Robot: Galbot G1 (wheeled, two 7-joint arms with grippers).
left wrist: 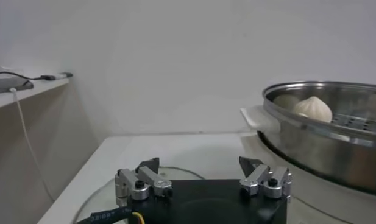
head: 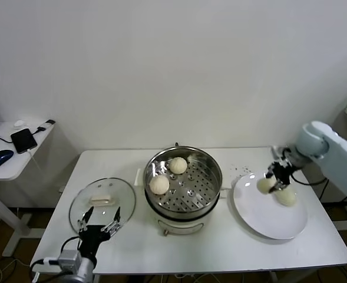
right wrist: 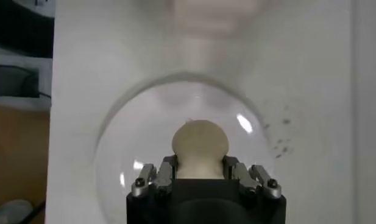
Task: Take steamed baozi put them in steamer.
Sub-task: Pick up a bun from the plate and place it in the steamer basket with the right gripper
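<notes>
Meanwhile, one baozi is clamped over the plate by the right gripper, beside another bun; the left gripper is held wide near the lid.

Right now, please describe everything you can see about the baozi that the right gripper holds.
The held baozi is a small, smooth, cream-white dough bun, round and domed. The right gripper is shut on it, fingers pressing both sides. It sits over the white plate, near that plate's edge toward the steamer, beside another baozi farther right.
</notes>
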